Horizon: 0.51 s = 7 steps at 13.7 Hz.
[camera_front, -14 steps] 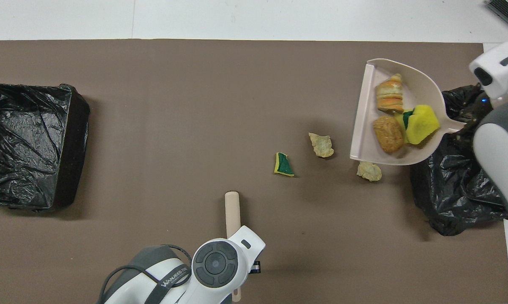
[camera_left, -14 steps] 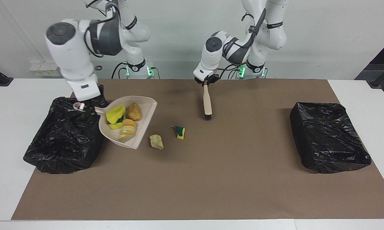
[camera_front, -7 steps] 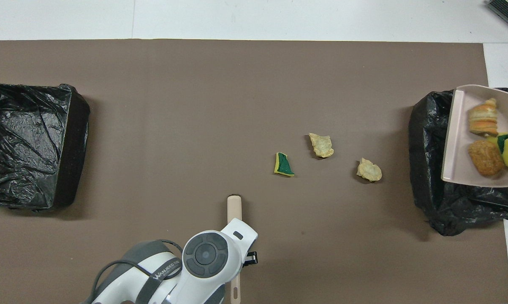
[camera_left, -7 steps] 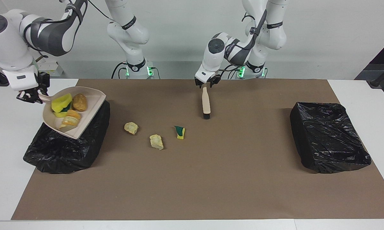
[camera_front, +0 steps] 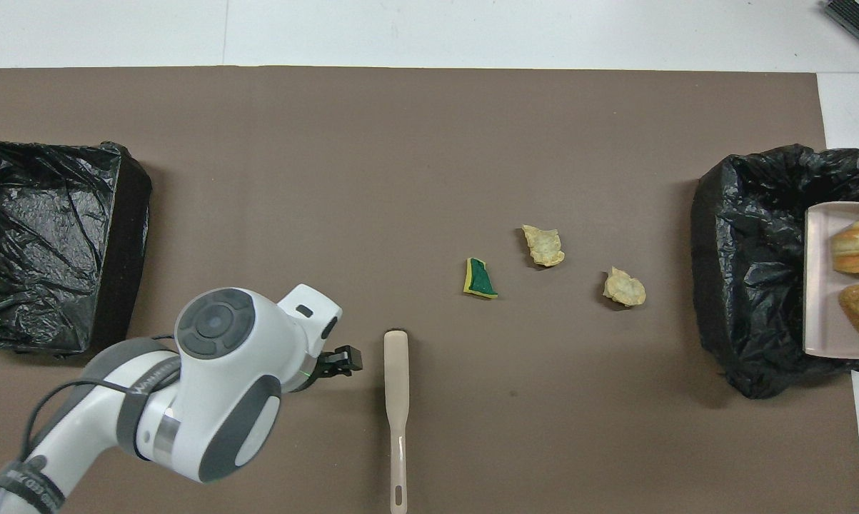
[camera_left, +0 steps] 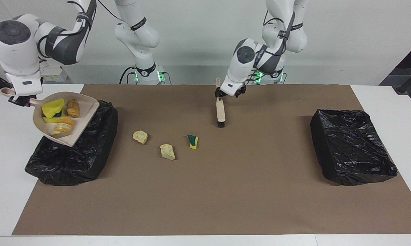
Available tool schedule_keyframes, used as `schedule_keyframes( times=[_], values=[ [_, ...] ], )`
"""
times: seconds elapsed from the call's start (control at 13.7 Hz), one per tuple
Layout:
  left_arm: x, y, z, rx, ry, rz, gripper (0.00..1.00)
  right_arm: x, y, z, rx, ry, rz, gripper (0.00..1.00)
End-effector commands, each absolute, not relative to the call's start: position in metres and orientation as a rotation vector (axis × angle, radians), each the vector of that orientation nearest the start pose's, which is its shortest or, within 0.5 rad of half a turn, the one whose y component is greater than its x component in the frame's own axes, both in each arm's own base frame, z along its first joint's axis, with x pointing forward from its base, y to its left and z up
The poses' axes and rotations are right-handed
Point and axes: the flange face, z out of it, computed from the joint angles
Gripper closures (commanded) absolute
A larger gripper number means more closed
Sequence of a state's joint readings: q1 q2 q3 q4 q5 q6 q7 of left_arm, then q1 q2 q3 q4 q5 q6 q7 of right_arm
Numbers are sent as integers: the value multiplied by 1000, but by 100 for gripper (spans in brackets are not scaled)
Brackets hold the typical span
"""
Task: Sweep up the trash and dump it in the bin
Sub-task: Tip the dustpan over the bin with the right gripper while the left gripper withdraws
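Left gripper [camera_left: 230,93]: hangs just above the mat [camera_left: 225,191] at the robots' edge, fingers spread and holding nothing.
Brush [camera_left: 220,111]: lies flat on the mat beside that gripper, bristles pointing away from the robots. A second ago it stood in the fingers, so it has just been let go.
Right gripper [camera_left: 21,99]: fingers pinch the dustpan's handle.
Dustpan [camera_left: 79,120]: a second ago held up beside the bin, now moved and tilted over the bin [camera_left: 72,160] at the right arm's end. It carries a yellow sponge [camera_left: 53,106], a brown piece [camera_left: 73,107] and an orange piece [camera_left: 63,125].
Loose trash: two beige chunks [camera_left: 140,136] [camera_left: 167,151] and a green-backed sponge bit [camera_left: 192,141] on the mat, farther out than the brush.
Second bin [camera_left: 352,147]: at the left arm's end, untouched.
Meaning: the dump looks imminent. Three pieces remain, so the brush likely needs regrasping.
Writing: lettering on the arms' bands cannot be read.
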<state>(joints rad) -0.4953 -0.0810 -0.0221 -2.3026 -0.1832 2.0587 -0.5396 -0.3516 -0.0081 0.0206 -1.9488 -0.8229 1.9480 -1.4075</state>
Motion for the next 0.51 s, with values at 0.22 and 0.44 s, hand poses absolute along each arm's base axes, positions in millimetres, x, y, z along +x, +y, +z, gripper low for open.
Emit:
schedule_keyframes(
  times=[0.22, 0.44],
  values=[
    [456, -124, 375, -3084, 50, 391, 0, 496, -188, 508, -2758, -2262, 1353, 100],
    [468, -70, 388, -3121, 110, 346, 0, 492, -202, 516, -2742, -2270, 1497, 100]
  ],
)
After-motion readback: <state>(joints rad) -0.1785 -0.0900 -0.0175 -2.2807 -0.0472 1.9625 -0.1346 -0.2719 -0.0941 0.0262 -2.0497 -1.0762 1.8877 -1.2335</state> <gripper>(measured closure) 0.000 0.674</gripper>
